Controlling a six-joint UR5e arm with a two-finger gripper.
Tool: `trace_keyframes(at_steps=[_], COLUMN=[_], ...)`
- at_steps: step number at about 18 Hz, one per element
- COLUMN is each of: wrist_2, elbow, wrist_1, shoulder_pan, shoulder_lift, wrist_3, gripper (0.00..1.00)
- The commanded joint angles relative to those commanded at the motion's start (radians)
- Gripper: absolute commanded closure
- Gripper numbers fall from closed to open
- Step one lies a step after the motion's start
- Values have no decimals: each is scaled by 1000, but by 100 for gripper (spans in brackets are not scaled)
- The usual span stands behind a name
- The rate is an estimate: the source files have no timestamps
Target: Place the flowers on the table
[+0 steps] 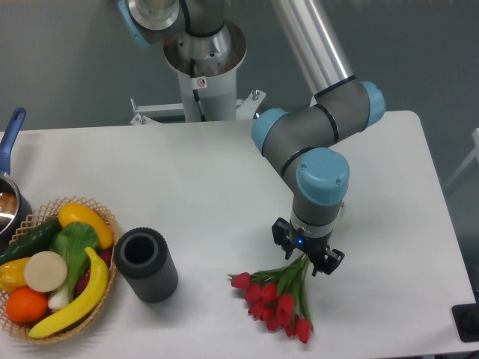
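The flowers (pixel 275 301) are a small bunch of red tulips with green stems, lying on the white table (pixel 187 194) at the front, right of the middle. The blooms point to the front left and the stems run up and back to my gripper (pixel 306 256). The gripper points straight down over the stem ends. Its two black fingers (pixel 280 235) stand apart on either side of the stems, so it looks open around them. The fingertips themselves are hidden under the wrist.
A dark grey ribbed cylinder (pixel 145 264) stands left of the flowers. A wicker basket (pixel 52 269) of produce sits at the front left edge. A pot with a blue handle (pixel 9 187) is at the far left. The arm's base (pixel 202 67) stands behind the table.
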Motion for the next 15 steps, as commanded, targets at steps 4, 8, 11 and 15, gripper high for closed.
trace_keyframes(at_steps=[4,8,11,15], wrist_2=[-3,-3,-3,0], elbow=[-2,0,-2,-2], wrist_1=[2,3,9,12], shoulder_pan=[17,18,17,14], shoulder_lift=[32,38,40,37], wrist_3=[8,8,5,0], gripper=[0,0,0,0])
